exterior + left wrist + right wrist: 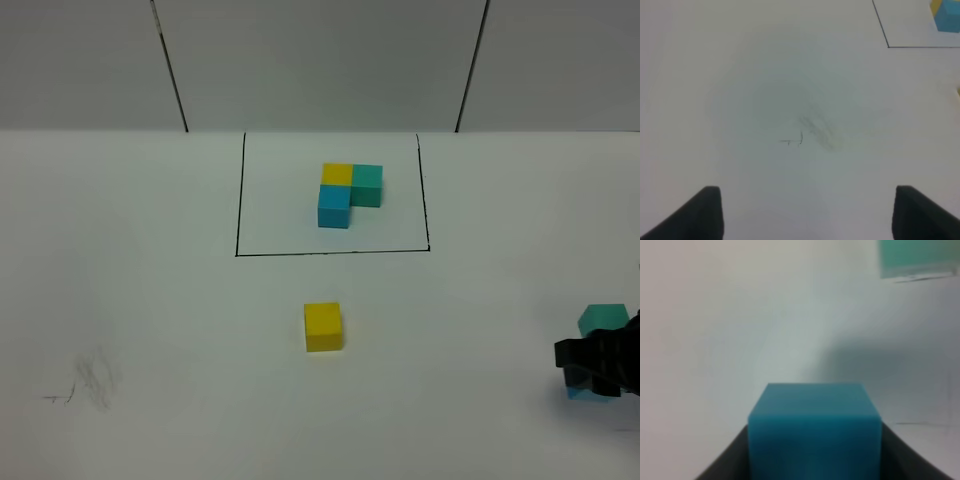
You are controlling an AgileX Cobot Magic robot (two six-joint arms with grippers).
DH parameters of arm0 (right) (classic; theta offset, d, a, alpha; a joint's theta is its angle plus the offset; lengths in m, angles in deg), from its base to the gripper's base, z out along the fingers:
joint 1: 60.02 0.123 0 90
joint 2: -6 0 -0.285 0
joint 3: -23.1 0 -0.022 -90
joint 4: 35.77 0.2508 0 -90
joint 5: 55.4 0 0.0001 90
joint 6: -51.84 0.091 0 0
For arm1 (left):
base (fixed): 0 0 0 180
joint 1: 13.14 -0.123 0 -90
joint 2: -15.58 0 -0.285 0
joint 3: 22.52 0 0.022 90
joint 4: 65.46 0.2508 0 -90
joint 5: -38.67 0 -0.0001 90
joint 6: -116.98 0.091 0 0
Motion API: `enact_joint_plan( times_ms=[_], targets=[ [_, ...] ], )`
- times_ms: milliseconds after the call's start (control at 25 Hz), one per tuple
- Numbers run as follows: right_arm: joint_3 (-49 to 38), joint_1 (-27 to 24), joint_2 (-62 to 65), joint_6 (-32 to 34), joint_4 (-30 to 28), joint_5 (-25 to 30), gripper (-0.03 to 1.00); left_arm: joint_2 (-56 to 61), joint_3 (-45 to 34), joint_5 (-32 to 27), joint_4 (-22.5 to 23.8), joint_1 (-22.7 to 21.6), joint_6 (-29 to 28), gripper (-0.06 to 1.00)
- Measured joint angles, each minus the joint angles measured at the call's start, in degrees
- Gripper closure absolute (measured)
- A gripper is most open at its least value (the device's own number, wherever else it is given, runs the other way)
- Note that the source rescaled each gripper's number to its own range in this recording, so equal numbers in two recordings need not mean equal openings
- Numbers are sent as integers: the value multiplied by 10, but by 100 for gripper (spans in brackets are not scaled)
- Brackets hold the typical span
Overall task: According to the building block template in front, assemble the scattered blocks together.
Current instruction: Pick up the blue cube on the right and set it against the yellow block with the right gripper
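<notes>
The building block template (349, 193) is an L of yellow, teal-green and sky-blue cubes inside a black-line rectangle at the back centre. Its corner shows in the left wrist view (946, 15). A loose yellow cube (323, 327) sits in front of the frame. A loose teal-green cube (603, 319) sits at the far right. It also shows in the right wrist view (917, 257). My right gripper (590, 372) is just in front of it, its jaws closed against both sides of the sky-blue cube (815, 415). My left gripper (807, 200) is open and empty over bare table.
The white table (150, 300) has a faint pencil smudge (95, 385) at the front left, also in the left wrist view (815, 131). A grey panelled wall (320, 60) stands behind the table.
</notes>
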Motion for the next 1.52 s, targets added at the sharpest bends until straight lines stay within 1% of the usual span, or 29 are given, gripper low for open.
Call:
enact_joint_plan(
  times_ms=[80, 200, 280, 400, 520, 600, 680, 800, 880, 960, 1080, 1160, 1400, 1520],
  targets=[
    [0, 41, 15, 14, 1, 2, 95, 0, 0, 0, 0, 0, 0, 42],
    [0, 115, 14, 67, -12, -5, 95, 0, 0, 0, 0, 0, 0, 42],
    [0, 152, 5, 96, -24, -18, 95, 0, 0, 0, 0, 0, 0, 42],
    [0, 188, -14, 132, -48, -32, 95, 0, 0, 0, 0, 0, 0, 42],
    [3, 220, -24, 184, -100, -31, 95, 0, 0, 0, 0, 0, 0, 42],
    [17, 252, -25, 239, -153, -15, 95, 0, 0, 0, 0, 0, 0, 42],
    [41, 291, -25, 305, -211, 12, 95, 0, 0, 0, 0, 0, 0, 42],
    [77, 354, -25, 426, -296, 72, 95, 0, 0, 0, 0, 0, -1, 42],
    [100, 388, -25, 498, -328, 106, 95, 0, 0, 0, 0, 0, -1, 42],
    [120, 415, -26, 538, -339, 121, 95, 0, 0, 0, 0, 0, -1, 42],
    [145, 450, -35, 577, -340, 125, 95, 0, 0, 0, 0, 0, -1, 42],
    [161, 465, -57, 590, -340, 125, 95, 0, 0, 0, 0, 0, -1, 42],
    [213, 470, -150, 596, -333, 122, 95, 0, 0, 0, 0, 0, -1, 42],
    [243, 470, -194, 585, -309, 101, 95, 0, 0, 0, 0, 0, -1, 42]
  ],
)
